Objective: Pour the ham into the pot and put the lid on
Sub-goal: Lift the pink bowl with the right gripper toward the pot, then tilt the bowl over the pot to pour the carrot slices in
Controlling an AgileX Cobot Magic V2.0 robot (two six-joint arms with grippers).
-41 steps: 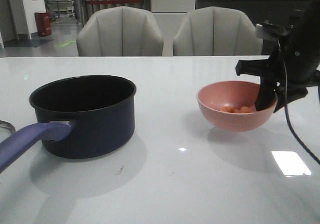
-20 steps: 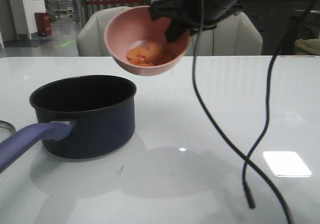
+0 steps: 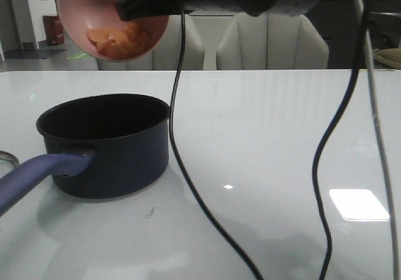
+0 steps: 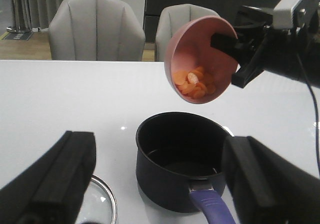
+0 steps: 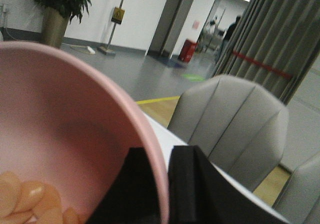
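right gripper (image 5: pixel 162 194) pinches the rim of the tilted pink bowl (image 3: pixel 88 10), ham (image 3: pixel 118 42) inside, above the pot (image 3: pixel 106 143). left gripper (image 4: pixel 155 184) fingers spread, empty. no legible writing.

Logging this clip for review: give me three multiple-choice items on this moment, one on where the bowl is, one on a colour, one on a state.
1. Where is the pink bowl?
A. Resting on the table
B. Held in the air above the pot
C. Inside the pot

2. What colour is the pot's handle?
A. Purple-blue
B. Red
C. Silver

3. What state is the ham in?
A. Already in the pot
C. Scattered on the table
B. Still in the tilted bowl

Answers:
1 B: the right gripper pinches the bowl's rim, holding it over the pot.
2 A: the front view shows a purple-blue handle on the dark navy pot.
3 B: the orange pieces lie piled at the tilted bowl's low side, and the pot's inside looks bare in the left wrist view.
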